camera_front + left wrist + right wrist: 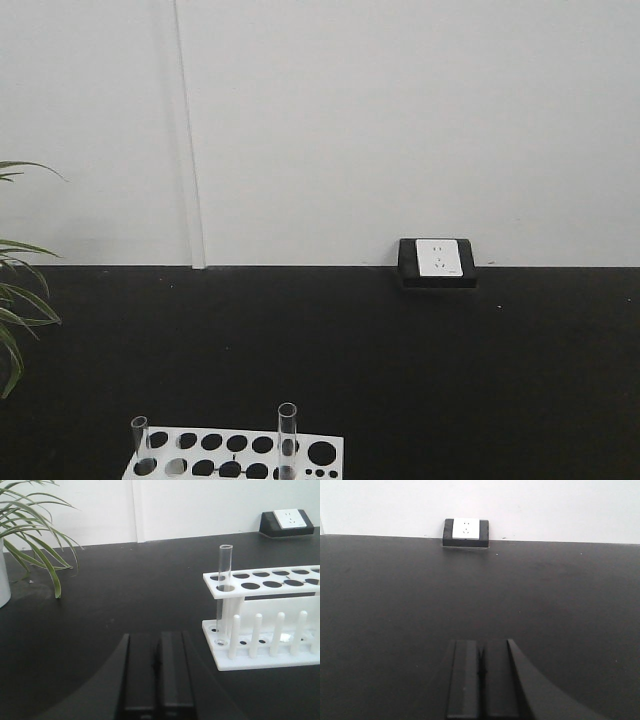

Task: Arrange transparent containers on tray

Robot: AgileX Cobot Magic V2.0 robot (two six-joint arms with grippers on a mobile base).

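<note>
Left gripper (158,640): the two black fingers lie pressed together with only a thin seam between them, holding nothing, above the black table (125,590). Right gripper (481,645): same state, fingers closed against each other, nothing held, over bare tabletop.

Left wrist view: white perforated rack (280,605) stands just right of the gripper and apart from it. One test tube (225,575) stands upright in the corner hole at the rack's near end, its foot in the base plate. A row of white pegs (256,635) rises from the base in front. This view alone shows the rack's side and base. To the left, well apart, is a plant (40,540) in a white pot (2,575).

Front view: only the rack's top plate shows, at the bottom edge. Two tubes stand upright in it, well apart: a slimmer tube (140,438) at the left end and a wider tube (287,435) nearer the right end. This is the only view with both tubes.

Right wrist view: neither rack nor tubes, only table, wall and a wall socket (466,529).

Writing: the white socket face in its black housing carries small marks, too small to read in any view
</note>
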